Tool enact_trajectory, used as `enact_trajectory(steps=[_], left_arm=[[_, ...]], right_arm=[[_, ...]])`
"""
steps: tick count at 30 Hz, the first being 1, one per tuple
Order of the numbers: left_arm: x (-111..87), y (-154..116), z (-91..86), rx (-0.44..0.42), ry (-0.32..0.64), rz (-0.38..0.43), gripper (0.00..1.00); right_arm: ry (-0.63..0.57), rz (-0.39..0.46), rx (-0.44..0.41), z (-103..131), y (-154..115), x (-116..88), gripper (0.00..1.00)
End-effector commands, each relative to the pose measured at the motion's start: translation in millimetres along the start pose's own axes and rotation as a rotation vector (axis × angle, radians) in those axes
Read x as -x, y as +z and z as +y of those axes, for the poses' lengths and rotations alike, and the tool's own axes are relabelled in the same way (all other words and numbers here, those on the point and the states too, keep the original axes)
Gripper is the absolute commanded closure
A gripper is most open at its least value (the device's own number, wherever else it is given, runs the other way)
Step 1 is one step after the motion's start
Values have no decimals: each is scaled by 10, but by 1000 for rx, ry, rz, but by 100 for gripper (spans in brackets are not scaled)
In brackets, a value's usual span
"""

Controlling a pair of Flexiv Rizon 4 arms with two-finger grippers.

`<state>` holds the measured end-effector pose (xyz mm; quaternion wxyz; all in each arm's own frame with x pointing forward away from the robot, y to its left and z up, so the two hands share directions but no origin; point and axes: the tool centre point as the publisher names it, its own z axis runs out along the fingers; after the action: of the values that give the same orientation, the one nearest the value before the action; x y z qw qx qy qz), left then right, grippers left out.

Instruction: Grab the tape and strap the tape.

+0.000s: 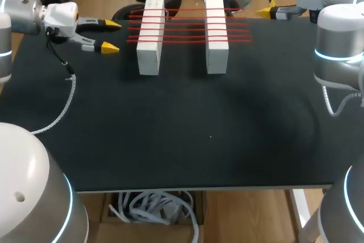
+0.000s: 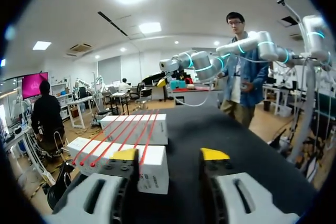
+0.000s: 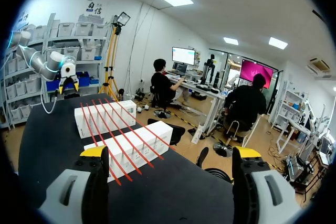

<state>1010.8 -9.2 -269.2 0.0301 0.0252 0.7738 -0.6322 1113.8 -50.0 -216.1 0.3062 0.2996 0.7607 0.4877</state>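
Note:
Two white blocks stand side by side at the back of the black table. Several red tape lines stretch across their tops. My left gripper hovers just left of the left block, open, with nothing between its fingers. In the left wrist view the nearer block lies just ahead of the left gripper, beside one finger, with the red tapes over it. My right gripper is wide open and empty at the back right edge, facing the blocks and tapes.
A grey ribbed cable trails over the table's left side from my left arm. The black tabletop stretches bare from the blocks to the front edge. My right arm's base stands at the right edge.

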Motion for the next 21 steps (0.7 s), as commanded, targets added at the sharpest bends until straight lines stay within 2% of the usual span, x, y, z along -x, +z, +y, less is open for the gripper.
enact_trajectory(steps=[1,4,11,21], left_arm=[[76,21,45,-6,2,29,61],[104,47,62,-3,6,45,60],[172,77,151,-7,-1,50,65],[291,139,234,-18,5,52,65]], right_arm=[[0,0,0,0,0,0,0],[0,0,0,0,0,0,0],[0,0,0,0,0,0,0],[0,0,0,0,0,0,0]])
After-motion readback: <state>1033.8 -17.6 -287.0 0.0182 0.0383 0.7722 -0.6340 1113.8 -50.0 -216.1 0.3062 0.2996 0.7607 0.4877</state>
